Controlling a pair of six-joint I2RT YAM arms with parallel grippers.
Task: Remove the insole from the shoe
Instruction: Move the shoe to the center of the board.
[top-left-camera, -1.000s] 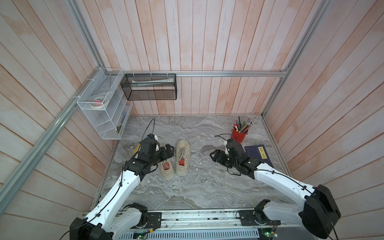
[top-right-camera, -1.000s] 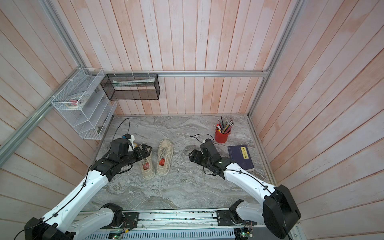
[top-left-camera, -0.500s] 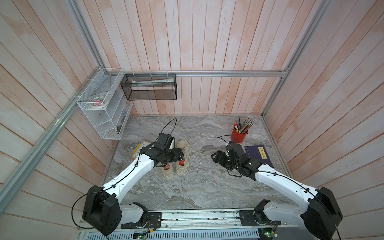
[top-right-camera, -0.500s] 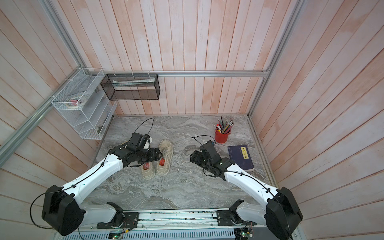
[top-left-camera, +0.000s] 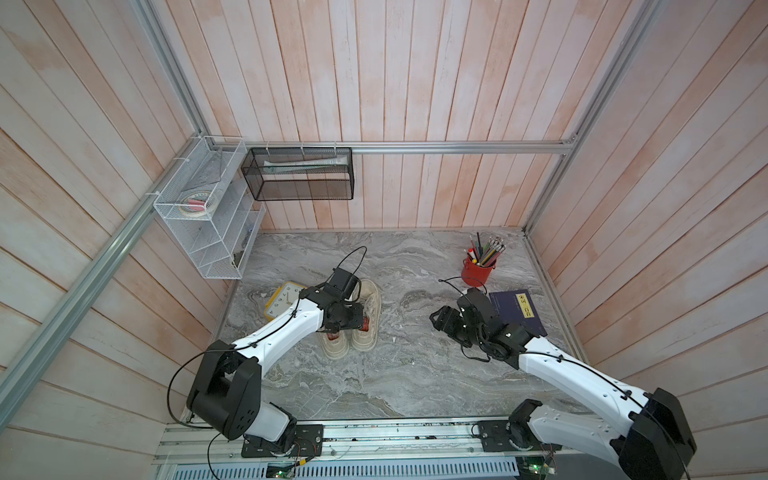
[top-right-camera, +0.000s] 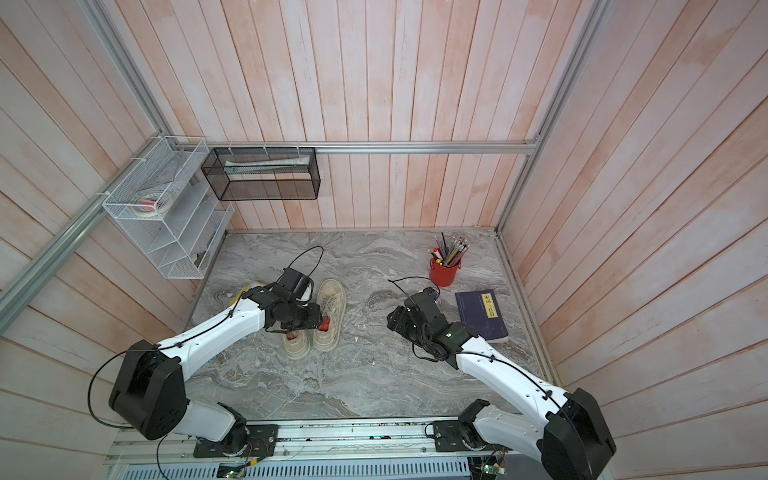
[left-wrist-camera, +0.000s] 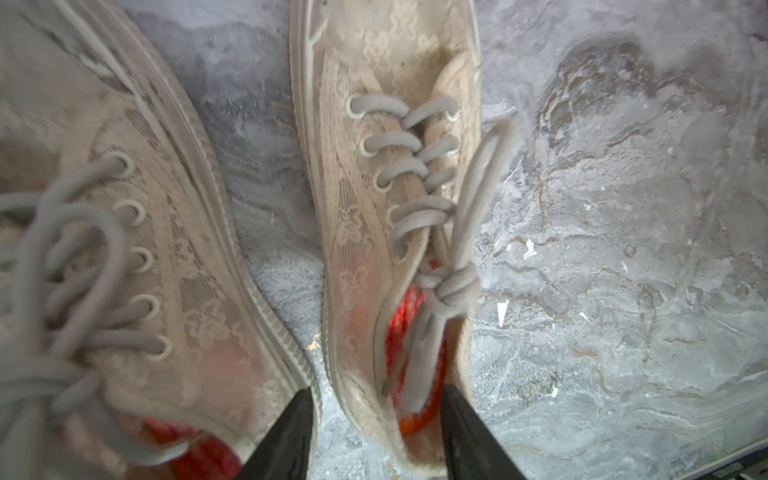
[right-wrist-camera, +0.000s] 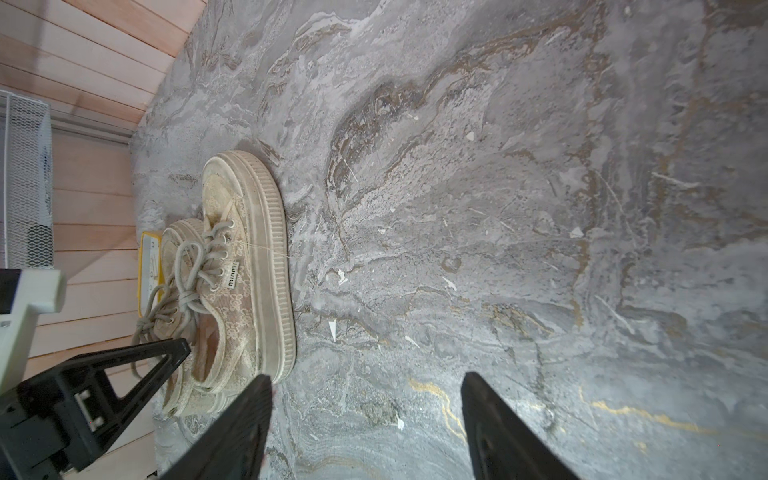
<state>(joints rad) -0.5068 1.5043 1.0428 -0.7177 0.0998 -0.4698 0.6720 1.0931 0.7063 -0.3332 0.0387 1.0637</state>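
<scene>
A: Insole (left-wrist-camera: 415, 316) location?
B: Red, inside the beige sneaker (left-wrist-camera: 374, 166) on the marble table (left-wrist-camera: 623, 249), second sneaker (left-wrist-camera: 145, 249) just beside.
A: Left gripper (left-wrist-camera: 377, 388)?
B: Jaws half apart, straddling that sneaker's heel. Can't tell if they pinch.
A: Right gripper (right-wrist-camera: 365, 382)?
B: Wide, empty, over the table, well apart from both sneakers.

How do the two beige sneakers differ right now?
The sneaker nearer the yellow clock lies half hidden under the left arm in both top views; the farther sneaker shows nearly whole. The left gripper straddles the farther sneaker's heel, not the nearer one's. Both are beige, laced, with red insoles showing.
</scene>
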